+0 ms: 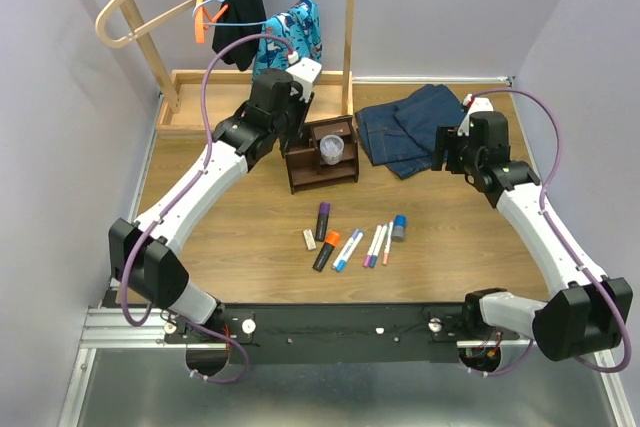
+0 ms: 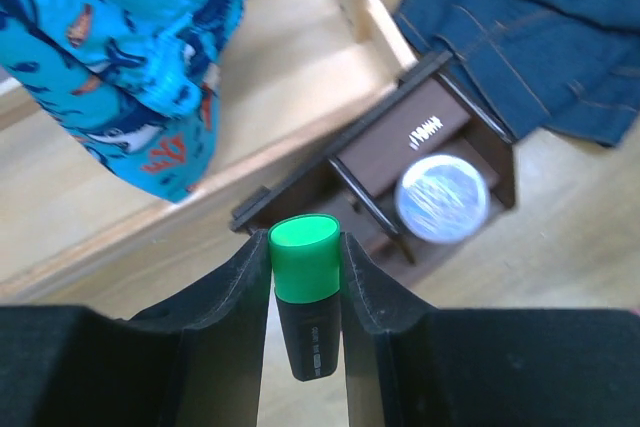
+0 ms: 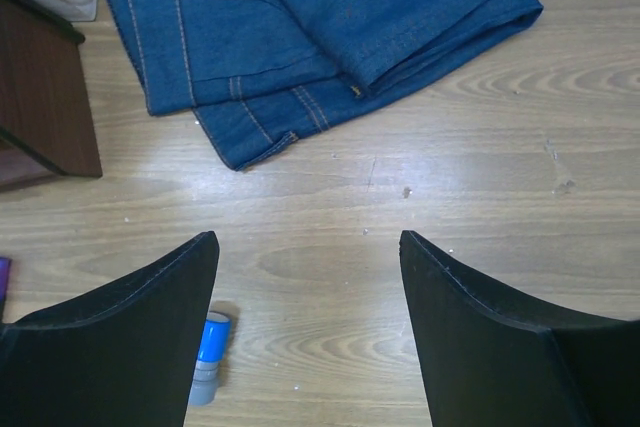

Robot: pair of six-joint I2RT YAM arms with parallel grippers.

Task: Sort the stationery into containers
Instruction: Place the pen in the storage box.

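Note:
My left gripper (image 2: 305, 267) is shut on a green-capped black marker (image 2: 307, 292), held above and just left of the dark brown organiser (image 2: 440, 132); in the top view it (image 1: 290, 132) hangs by the organiser (image 1: 305, 172). A clear round tub (image 1: 331, 150) stands in one compartment and shows in the left wrist view (image 2: 442, 199). On the table lie a purple marker (image 1: 323, 221), an orange-capped marker (image 1: 326, 250), a white eraser (image 1: 308, 239), thin pens (image 1: 376, 244) and a blue-capped grey bottle (image 1: 399, 228). My right gripper (image 3: 310, 247) is open and empty above bare wood; the bottle (image 3: 207, 357) lies by its left finger.
Folded blue jeans (image 1: 410, 127) lie right of the organiser and fill the top of the right wrist view (image 3: 330, 27). A large pale wooden tray with tall posts (image 1: 200, 87) stands at the back, with clothes on hangers (image 1: 290, 32) above it.

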